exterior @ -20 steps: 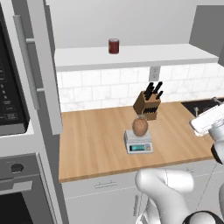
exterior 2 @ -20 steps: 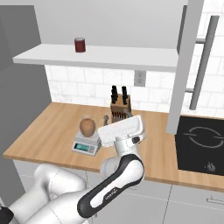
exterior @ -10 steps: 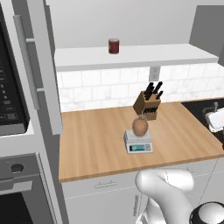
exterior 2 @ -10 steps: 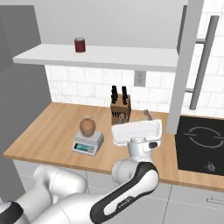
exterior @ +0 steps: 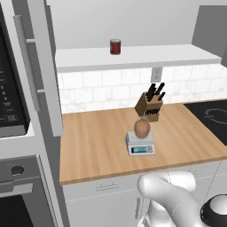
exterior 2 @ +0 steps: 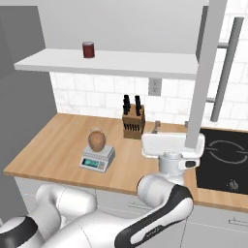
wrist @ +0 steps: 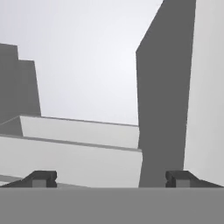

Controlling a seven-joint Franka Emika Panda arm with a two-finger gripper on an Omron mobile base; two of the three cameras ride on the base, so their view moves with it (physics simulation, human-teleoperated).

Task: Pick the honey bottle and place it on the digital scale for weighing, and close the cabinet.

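The amber honey bottle (exterior: pixel 142 128) (exterior 2: pixel 97 140) stands upright on the light grey digital scale (exterior: pixel 140 144) (exterior 2: pixel 98 159) in the middle of the wooden counter. The cabinet is open: its left door (exterior: pixel 42 66) and its right door (exterior 2: pixel 206 72) swing out from the white shelf (exterior 2: pixel 111 62). My gripper (exterior 2: pixel 171 127) (wrist: pixel 111 179) is open and holds nothing. It points up, right of the scale, at the lower end of the right door. In the hand view the door's dark edge (wrist: pixel 162 109) rises between the fingertips (wrist: pixel 181 178).
A dark red jar (exterior: pixel 115 46) (exterior 2: pixel 88 49) stands on the cabinet shelf. A wooden knife block (exterior: pixel 148 106) (exterior 2: pixel 132 123) sits behind the scale. A black cooktop (exterior 2: pixel 223 160) lies at the right. A wall oven (exterior: pixel 17 177) fills the far left.
The arm has swung right, bringing the open hand out of the left base view and under the right cabinet door. The honey bottle and scale have stayed put.
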